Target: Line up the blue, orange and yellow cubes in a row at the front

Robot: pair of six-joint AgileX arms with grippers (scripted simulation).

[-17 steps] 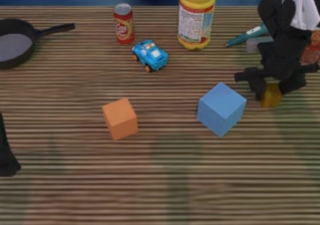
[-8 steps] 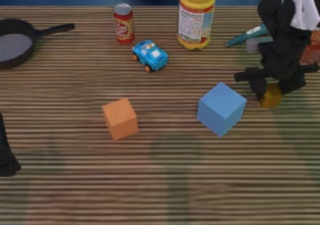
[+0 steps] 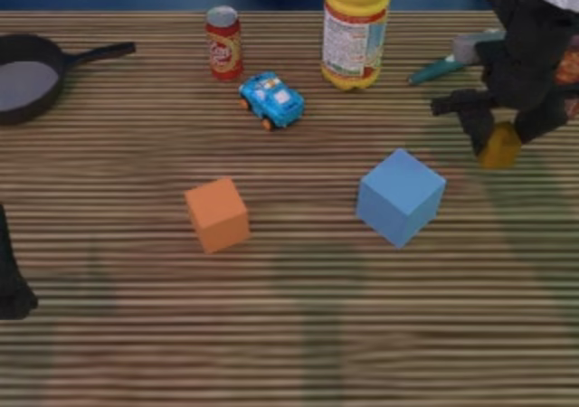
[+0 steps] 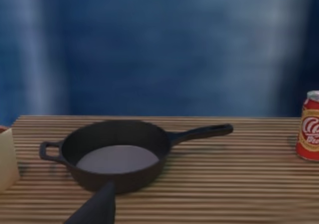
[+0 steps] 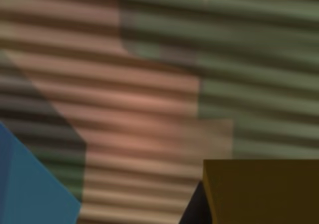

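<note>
I am holding the yellow cube [image 3: 499, 146] in my right pincer [image 3: 500, 136], out at about two o'clock on the tabletop [image 3: 298, 335], near its right edge. The cube is sitting between the dark fingers [image 3: 474, 128], clamped from either side, with its lower part hanging out beneath them. In the right wrist view the yellow cube [image 5: 261, 191] is filling the near corner over the striped tabletop, and a corner of the blue cube [image 5: 30, 184] is showing off to the side.

The blue cube [image 3: 400, 196] is resting at about eight o'clock from the pincer, apart from it. The orange cube [image 3: 217, 213] is sitting well apart to the left of the blue one.

My left pincer [image 3: 13, 285] is waiting at nine o'clock, at the tabletop's left edge; I cannot tell how it is set.
</note>
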